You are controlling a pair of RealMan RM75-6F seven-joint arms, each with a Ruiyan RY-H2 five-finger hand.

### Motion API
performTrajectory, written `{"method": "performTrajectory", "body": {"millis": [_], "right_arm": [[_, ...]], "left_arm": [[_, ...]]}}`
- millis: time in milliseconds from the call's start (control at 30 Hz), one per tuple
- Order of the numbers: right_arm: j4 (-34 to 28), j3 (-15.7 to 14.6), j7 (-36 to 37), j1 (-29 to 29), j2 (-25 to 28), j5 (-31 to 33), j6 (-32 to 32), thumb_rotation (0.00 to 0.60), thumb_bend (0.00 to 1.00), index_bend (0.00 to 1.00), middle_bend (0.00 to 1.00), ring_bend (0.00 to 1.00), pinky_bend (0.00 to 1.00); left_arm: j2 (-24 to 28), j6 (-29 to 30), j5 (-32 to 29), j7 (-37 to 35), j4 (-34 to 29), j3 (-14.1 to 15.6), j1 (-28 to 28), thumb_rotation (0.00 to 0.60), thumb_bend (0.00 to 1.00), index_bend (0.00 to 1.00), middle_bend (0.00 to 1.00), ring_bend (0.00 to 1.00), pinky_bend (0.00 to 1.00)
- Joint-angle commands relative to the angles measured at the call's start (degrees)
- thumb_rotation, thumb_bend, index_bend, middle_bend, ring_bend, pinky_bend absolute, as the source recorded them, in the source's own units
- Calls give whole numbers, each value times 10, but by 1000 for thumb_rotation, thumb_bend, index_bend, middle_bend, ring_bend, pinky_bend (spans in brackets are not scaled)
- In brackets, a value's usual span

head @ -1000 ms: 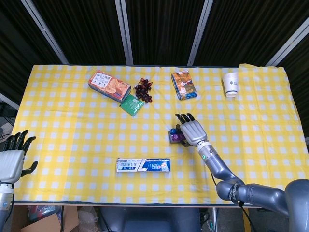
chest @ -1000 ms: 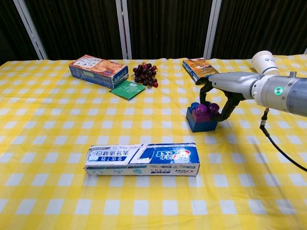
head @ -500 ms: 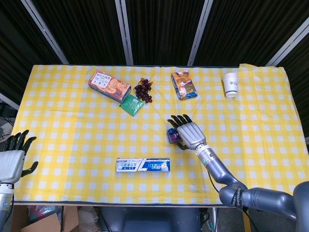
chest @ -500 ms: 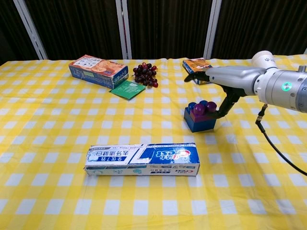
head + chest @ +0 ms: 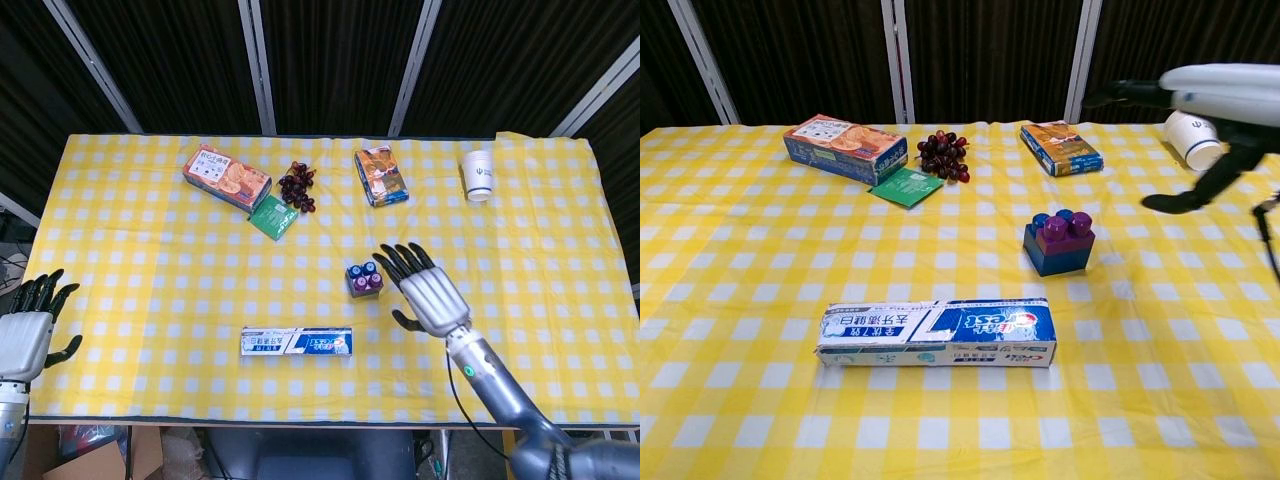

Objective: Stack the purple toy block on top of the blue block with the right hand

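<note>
Now released, the purple block (image 5: 1068,228) sits on top of the blue block (image 5: 1057,254), the pair standing alone on the checked tablecloth (image 5: 150,280) just beyond the right end of the toothpaste box (image 5: 937,333). A second ago the right hand (image 5: 432,292) was cupped over the stack; it has since let go and lifted away to the right of the toothpaste box's far end, clear of both blocks. That suggests the stacking is done, the purple piece seated on the blue block's near half. The right hand hovers palm down, fingers spread wide and holding nothing. The left hand (image 5: 24,335) waits well to the left of the toothpaste box, off the table edge, fingers apart and empty.
</note>
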Motion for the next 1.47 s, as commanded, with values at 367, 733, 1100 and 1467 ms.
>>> {"method": "performTrajectory", "body": {"millis": [367, 733, 1100, 1467], "right_arm": [[111, -160, 217, -284, 61, -238, 283, 600, 387, 74, 0, 0, 0], [212, -116, 237, -344, 13, -208, 328, 600, 386, 85, 0, 0, 0], [240, -86, 216, -352, -4, -177, 290, 600, 387, 65, 0, 0, 0], [266, -66, 211, -352, -18, -164, 255, 600, 386, 65, 0, 0, 0]], "left_arm": [[25, 21, 64, -43, -29, 29, 12, 600, 315, 153, 0, 0, 50], [30, 33, 63, -56, -22, 23, 17, 600, 315, 153, 0, 0, 50], [16, 63, 84, -51, -5, 16, 22, 600, 315, 153, 0, 0, 51], [8, 114, 127, -37, -9, 22, 40, 600, 312, 153, 0, 0, 50]]}}
